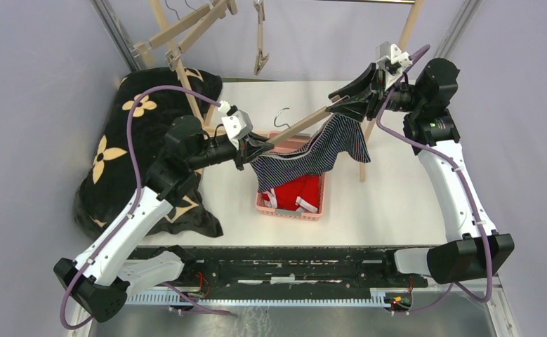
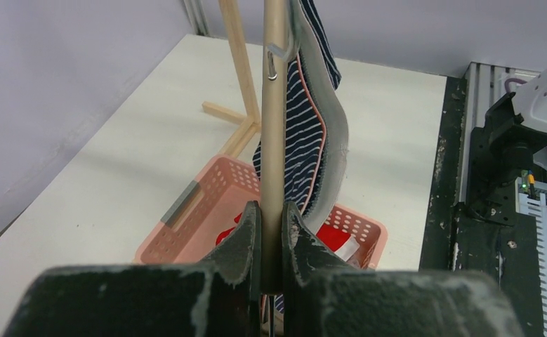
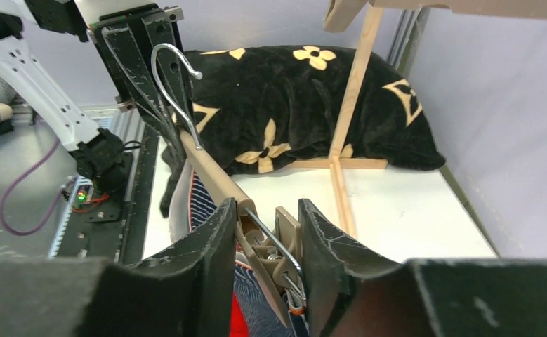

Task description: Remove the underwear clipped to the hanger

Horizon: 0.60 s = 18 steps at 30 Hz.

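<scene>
Hanger [image 2: 275, 105] held over basket [image 2: 207, 189] by left tool [image 2: 272, 210], clamped tight on its bar, likely so boxers [image 1: 326, 144] drop in; right tool [image 3: 267, 210] straddles clip [image 3: 270, 246], pinch unclear.

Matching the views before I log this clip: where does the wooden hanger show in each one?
Top external: the hanger slants across the centre, over the pink basket.
Left wrist: upright at centre.
Right wrist: slanting from upper left to bottom centre.
Shared landmark: the striped boxers hanging from it.
</scene>
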Each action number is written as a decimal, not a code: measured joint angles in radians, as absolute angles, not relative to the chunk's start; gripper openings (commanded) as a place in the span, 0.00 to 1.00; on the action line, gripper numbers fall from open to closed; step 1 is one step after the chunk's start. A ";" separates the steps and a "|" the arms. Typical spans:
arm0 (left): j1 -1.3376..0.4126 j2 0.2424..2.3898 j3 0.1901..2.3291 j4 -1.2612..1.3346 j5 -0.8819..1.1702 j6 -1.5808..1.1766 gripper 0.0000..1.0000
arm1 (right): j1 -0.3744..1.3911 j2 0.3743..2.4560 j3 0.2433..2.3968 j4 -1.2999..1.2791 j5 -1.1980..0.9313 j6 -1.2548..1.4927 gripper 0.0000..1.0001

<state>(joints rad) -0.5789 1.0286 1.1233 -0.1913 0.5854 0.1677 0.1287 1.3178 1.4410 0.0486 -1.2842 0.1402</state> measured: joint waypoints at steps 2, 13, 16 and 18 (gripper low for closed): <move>-0.579 1.029 1.116 -0.181 0.586 0.165 0.03 | 0.124 1.317 1.441 0.049 -1.297 0.142 0.16; -0.579 1.027 1.070 -0.123 0.578 0.139 0.03 | 0.113 1.316 1.441 0.038 -1.313 0.126 0.52; -0.583 1.027 1.060 -0.088 0.550 0.120 0.03 | 0.118 1.314 1.431 0.043 -1.270 0.124 0.58; -0.584 1.028 1.054 -0.070 0.528 0.112 0.03 | 0.121 1.304 1.417 0.052 -1.232 0.126 0.59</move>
<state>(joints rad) -0.5838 1.0275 1.0542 -0.0700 0.5278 0.1120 0.1211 1.3041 1.4174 0.0521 -1.2324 0.1265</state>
